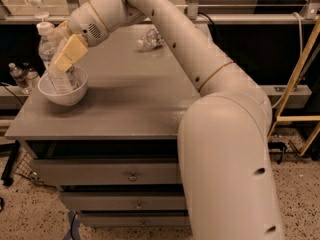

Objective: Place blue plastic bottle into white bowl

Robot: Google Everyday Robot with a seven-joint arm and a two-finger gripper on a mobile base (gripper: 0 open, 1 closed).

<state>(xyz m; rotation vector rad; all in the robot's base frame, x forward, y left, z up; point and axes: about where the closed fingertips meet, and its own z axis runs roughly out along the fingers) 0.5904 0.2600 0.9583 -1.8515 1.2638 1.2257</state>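
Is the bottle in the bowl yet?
In: the bottle stands roughly upright with its base inside the bowl, and the gripper is open around its middle.

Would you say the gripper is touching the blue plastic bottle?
No longer gripping it: the camera view shows the gripper open around the blue plastic bottle, standing in the white bowl.

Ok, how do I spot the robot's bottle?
Look at the grey table with drawers, then its front left corner, where a round white bowl sits. The tall clear bluish plastic bottle with a white cap stands in that bowl, with the robot's gripper open around it. The table's other bottle, small and crumpled, lies alone at the far edge.
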